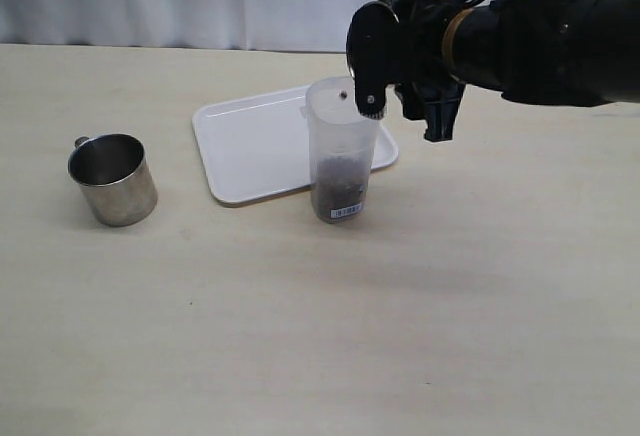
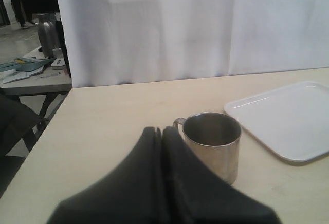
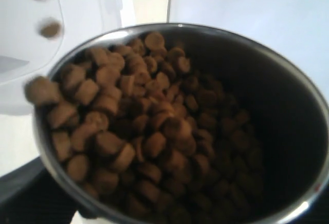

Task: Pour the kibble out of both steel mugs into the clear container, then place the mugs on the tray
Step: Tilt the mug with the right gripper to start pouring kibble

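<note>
R hand is clamping tilted mug, mostly hidden in ext. view, kibble falling into container; L hand, pressed together, is facing empty mug.

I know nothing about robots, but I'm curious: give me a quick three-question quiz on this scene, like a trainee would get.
1. True or false: the standing mug on the table is full.
2. Which gripper tips the other mug over the clear container, spilling kibble? A) left B) right C) neither
3. How many mugs are on the tray?
Key: 1 false, it is empty. 2 B, the right gripper. 3 zero.
</note>
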{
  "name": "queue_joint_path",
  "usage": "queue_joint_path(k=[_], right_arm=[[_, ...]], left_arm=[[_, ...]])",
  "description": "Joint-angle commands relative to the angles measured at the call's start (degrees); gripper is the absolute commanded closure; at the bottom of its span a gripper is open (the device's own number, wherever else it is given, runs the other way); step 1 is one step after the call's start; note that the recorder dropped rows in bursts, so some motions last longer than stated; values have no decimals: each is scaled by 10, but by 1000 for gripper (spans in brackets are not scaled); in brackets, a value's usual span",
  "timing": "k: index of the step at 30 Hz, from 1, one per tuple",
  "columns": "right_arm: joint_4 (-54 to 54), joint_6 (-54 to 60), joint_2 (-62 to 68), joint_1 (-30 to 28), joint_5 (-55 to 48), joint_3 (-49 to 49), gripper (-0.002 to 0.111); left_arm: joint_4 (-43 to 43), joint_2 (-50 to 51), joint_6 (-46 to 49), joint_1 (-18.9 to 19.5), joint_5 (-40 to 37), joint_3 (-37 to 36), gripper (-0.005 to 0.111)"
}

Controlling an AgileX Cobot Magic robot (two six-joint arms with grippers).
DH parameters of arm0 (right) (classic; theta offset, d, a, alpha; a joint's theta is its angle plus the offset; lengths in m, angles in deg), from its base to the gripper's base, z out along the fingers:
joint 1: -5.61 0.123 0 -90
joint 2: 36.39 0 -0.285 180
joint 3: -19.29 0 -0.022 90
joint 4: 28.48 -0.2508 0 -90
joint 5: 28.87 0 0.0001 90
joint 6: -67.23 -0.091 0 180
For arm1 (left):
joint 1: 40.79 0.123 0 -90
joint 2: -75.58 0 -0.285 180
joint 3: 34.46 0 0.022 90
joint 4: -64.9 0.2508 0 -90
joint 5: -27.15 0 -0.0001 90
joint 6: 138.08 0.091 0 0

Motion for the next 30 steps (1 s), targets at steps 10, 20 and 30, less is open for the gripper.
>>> queue_joint_path(k=[10, 20, 30], right_arm=[[41, 0, -3, 0, 7, 6, 104], [56, 0, -3, 0, 12, 6, 104], [85, -1, -3, 0, 19, 6, 104]], left_arm=[[0, -2, 0, -2, 6, -2, 107], [0, -2, 0, -2, 6, -2, 107], [0, -2, 0, -2, 6, -2, 107]])
